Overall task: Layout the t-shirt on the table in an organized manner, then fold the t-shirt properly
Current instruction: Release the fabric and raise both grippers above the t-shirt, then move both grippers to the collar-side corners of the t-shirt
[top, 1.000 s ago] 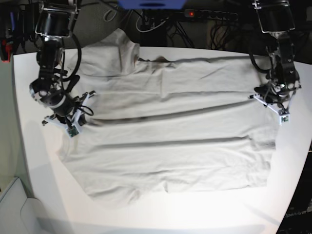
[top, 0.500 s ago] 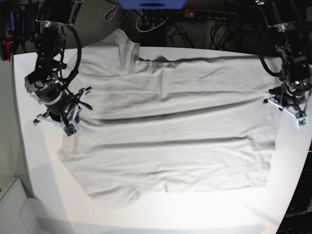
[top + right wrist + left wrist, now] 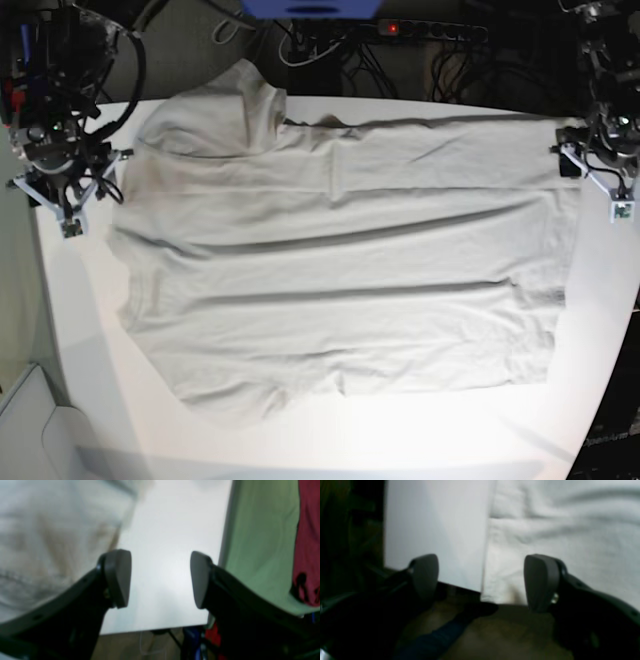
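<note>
The light grey-beige t-shirt (image 3: 340,260) lies spread flat over most of the white table (image 3: 70,300), with long creases across it and one sleeve bunched at the back left. My right gripper (image 3: 65,185) is open and empty above bare table just off the shirt's left edge. In the right wrist view the gripper (image 3: 158,577) has its jaws apart, with shirt (image 3: 50,530) to the left and table (image 3: 170,530) between them. My left gripper (image 3: 590,165) is open and empty at the shirt's back right corner. In the left wrist view the gripper (image 3: 482,580) straddles the shirt's edge (image 3: 557,530).
Cables and a power strip (image 3: 420,30) with a red light lie behind the table. The table's edge is close under both grippers. A green surface (image 3: 262,542) and a red object (image 3: 308,542) lie beyond the edge on the right gripper's side.
Both arms have drawn outward and toward the back of the table, off the shirt's sides. The shirt stays flat, its left edge shifted slightly.
</note>
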`<state>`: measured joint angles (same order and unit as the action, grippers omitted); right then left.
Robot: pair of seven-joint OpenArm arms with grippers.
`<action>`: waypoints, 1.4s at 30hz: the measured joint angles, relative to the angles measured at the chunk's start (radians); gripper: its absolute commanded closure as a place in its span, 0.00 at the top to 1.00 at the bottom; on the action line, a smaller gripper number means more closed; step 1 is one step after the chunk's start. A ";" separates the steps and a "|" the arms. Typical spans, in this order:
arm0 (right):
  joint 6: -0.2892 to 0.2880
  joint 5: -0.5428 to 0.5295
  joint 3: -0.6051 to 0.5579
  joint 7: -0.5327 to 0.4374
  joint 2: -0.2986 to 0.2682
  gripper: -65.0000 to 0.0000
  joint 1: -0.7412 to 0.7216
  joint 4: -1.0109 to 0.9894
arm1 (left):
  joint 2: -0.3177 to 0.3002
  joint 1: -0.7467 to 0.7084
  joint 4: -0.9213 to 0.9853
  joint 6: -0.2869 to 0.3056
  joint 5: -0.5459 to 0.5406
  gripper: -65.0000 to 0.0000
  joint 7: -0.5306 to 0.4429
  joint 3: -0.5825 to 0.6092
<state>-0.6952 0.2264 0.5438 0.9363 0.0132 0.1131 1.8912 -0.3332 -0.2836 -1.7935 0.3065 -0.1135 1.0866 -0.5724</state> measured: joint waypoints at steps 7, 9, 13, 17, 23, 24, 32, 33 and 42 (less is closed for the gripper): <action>0.000 -0.002 0.013 -0.004 0.056 0.59 0.076 0.028 | 0.030 -0.045 0.002 0.104 0.075 0.81 -0.028 -0.075; 0.000 -0.014 0.006 -0.006 0.065 0.59 0.079 0.041 | 0.030 -0.039 0.001 0.125 0.060 0.81 -0.042 -0.073; 0.000 -0.013 0.009 -0.011 0.064 0.59 0.099 0.054 | 0.029 -0.034 0.084 0.147 0.066 0.81 -0.058 -0.074; 0.000 -0.008 0.007 -0.014 0.068 0.59 0.101 0.054 | 0.072 -0.014 0.164 0.148 0.073 0.81 -0.137 -0.075; 0.000 -0.013 0.008 -0.004 0.070 0.59 0.119 0.055 | 0.078 -0.003 0.229 0.150 0.051 0.81 -0.203 -0.076; 0.000 -0.013 0.008 -0.004 0.070 0.59 0.118 0.055 | 0.076 0.004 0.241 0.147 0.042 0.81 -0.206 -0.078; 0.000 -0.013 0.008 -0.007 0.067 0.59 0.117 0.055 | 0.068 0.003 0.282 0.143 0.023 0.81 -0.261 -0.083; 0.000 -0.013 0.008 -0.008 0.067 0.59 0.115 0.055 | 0.071 -0.002 0.282 0.143 0.023 0.81 -0.266 -0.083; 0.000 -0.013 0.006 -0.008 0.066 0.59 0.115 0.056 | 0.134 -0.023 0.277 0.140 0.004 0.80 -0.296 -0.167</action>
<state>-0.6952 0.2134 0.5499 0.9283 0.0795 0.2279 1.9469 -0.1989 -0.3065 -1.5166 0.4465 -0.1097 0.7906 -0.7399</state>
